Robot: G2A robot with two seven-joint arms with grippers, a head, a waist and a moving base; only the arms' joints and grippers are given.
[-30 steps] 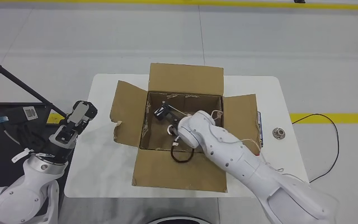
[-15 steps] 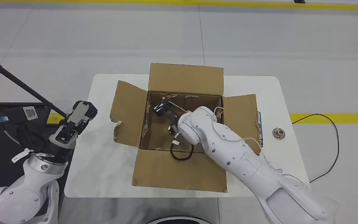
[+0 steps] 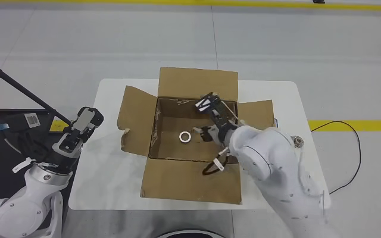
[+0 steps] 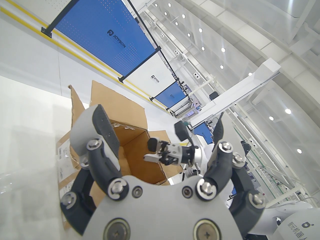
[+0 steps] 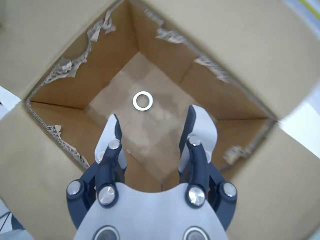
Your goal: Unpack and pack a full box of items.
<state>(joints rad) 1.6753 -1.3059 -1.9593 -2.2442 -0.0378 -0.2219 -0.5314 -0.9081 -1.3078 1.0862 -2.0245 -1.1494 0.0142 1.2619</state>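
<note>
Holds nothing in the right hand (image 5: 153, 114): spread wide, poised above the mouth of the box (image 5: 112, 51), aimed down at its floor. Leaves one item to see down there, a small white ring (image 5: 142, 100), lying flat near the middle of the cardboard bottom, well below the fingertips and touching no wall. Parks the left hand (image 3: 89, 114) out past the left edge of the counter (image 3: 274, 95), well apart from the box, likewise spread and carrying nothing. Finds the box sitting mid-counter with all four flaps folded outward and ragged torn paper along the inner rim.

Looks close to the end of unpacking, going by the near-bare floor, with the ring perhaps the last piece to lift out. Could equally be the first piece dropped back in; cannot settle which from this alone. Either way, leaves most of the repacking ahead: gathering the items, setting them back inside, then presumably folding the flaps in.
</note>
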